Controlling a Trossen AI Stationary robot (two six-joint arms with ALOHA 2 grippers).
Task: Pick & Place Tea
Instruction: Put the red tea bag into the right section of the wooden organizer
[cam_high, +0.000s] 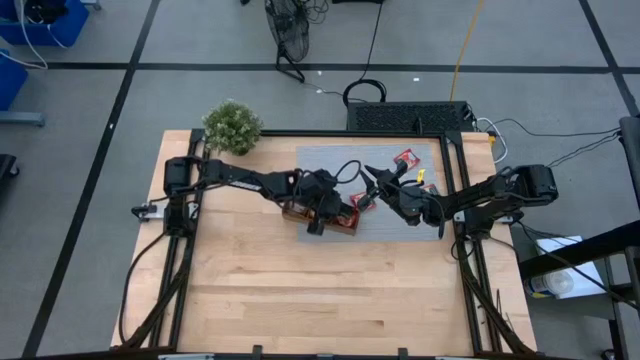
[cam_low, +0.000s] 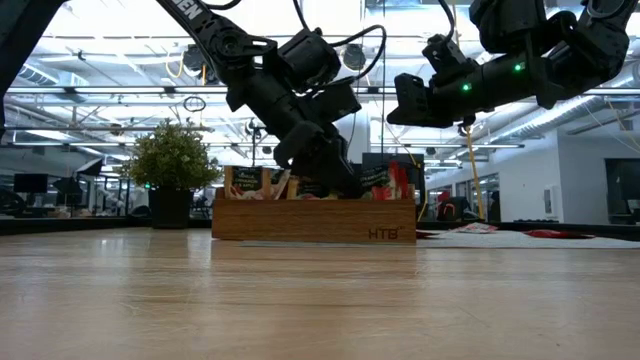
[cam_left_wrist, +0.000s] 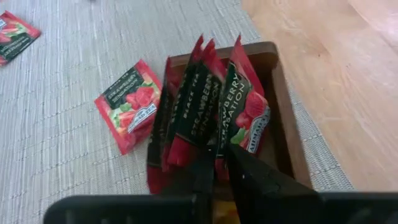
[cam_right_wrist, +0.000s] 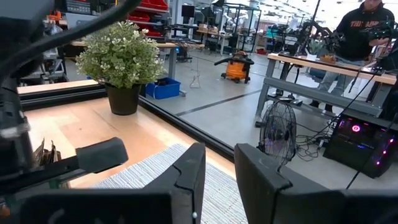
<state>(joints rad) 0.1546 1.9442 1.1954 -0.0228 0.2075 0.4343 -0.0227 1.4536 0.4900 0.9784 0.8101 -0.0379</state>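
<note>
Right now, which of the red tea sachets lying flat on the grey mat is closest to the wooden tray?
The red strawberry sachet lying just beside the tray; the other two loose sachets lie much farther off across the mat.

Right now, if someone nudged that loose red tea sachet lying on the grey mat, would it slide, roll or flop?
The red sachet would probably slide rather than roll, since it lies flat. It looks thin and light, so a small push should shift it, though the woven grey mat may drag on it. Lifted by a corner it would likely bend a little.
</note>
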